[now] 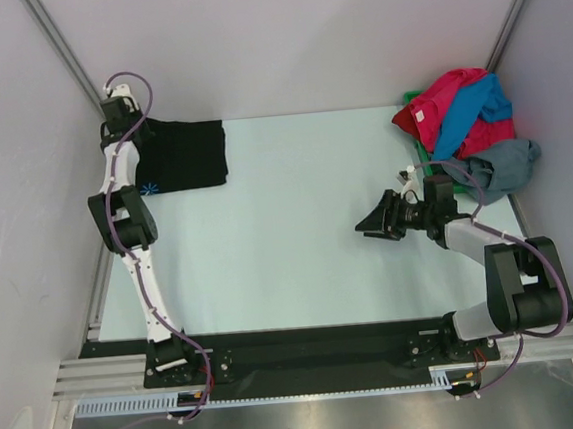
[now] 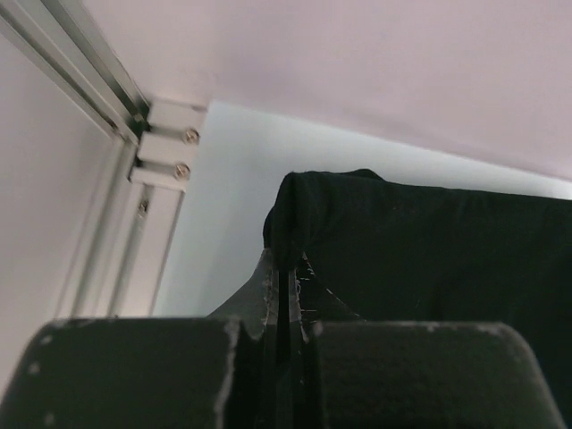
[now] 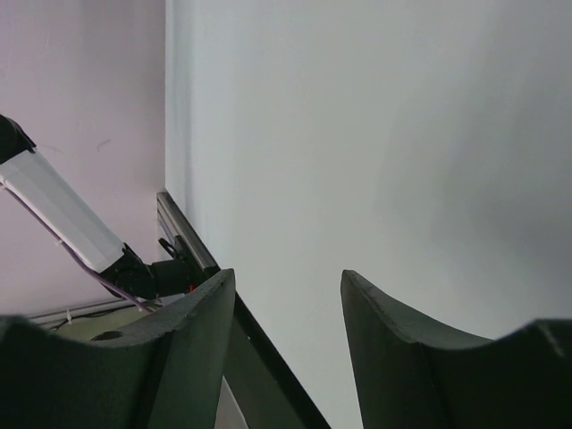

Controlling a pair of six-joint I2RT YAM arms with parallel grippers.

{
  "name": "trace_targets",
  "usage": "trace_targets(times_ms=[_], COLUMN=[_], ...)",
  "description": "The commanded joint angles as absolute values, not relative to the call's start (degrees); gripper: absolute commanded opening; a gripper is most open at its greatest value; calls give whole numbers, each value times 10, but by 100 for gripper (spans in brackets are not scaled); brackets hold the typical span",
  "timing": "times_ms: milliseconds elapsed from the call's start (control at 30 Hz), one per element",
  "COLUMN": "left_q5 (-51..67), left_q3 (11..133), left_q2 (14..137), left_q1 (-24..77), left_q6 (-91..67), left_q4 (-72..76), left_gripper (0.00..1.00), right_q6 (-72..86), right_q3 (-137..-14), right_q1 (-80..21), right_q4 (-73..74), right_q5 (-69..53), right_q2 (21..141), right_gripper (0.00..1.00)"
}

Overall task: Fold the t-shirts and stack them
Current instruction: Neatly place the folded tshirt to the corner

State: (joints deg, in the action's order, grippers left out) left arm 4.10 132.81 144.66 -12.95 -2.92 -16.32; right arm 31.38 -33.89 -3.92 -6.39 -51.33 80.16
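Observation:
A black t-shirt (image 1: 183,155) lies folded flat at the table's far left; it also shows in the left wrist view (image 2: 429,250). My left gripper (image 1: 128,123) is at its far left corner. In the left wrist view the left gripper (image 2: 286,268) is shut on a raised pinch of the black cloth. A heap of t-shirts sits at the far right: red-pink (image 1: 445,98), bright blue (image 1: 470,110) and grey (image 1: 508,165). My right gripper (image 1: 366,226) is open and empty above bare table, left of the heap; its open jaws show in the right wrist view (image 3: 288,277).
A green thing (image 1: 412,97) peeks out under the heap. Pale walls and aluminium rails (image 2: 98,98) close the table at the back and sides. The table's light surface (image 1: 307,223) lies between the black shirt and the heap. The left arm's link (image 3: 63,214) shows in the right wrist view.

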Motion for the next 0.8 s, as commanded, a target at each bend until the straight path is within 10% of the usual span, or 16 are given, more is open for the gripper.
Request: trace_targets(times_ms=[0, 333, 500, 767], left_q5=[19, 7, -45, -121], left_q3=[1365, 1382, 1381, 1318], left_q2=[1438, 1453, 1451, 1358], left_q1=[-134, -134, -134, -129], left_q6=[-2, 36, 28, -43], left_q4=[-79, -26, -21, -49], left_gripper=[0, 4, 74, 80], right_q6=[320, 341, 345, 360], right_q3=[-363, -361, -363, -339], right_q1=[-41, -43, -50, -75], right_q4=[-87, -126, -130, -131], right_q5=[-517, -524, -521, -494], right_q2=[815, 852, 857, 813], right_gripper=[56, 56, 56, 56])
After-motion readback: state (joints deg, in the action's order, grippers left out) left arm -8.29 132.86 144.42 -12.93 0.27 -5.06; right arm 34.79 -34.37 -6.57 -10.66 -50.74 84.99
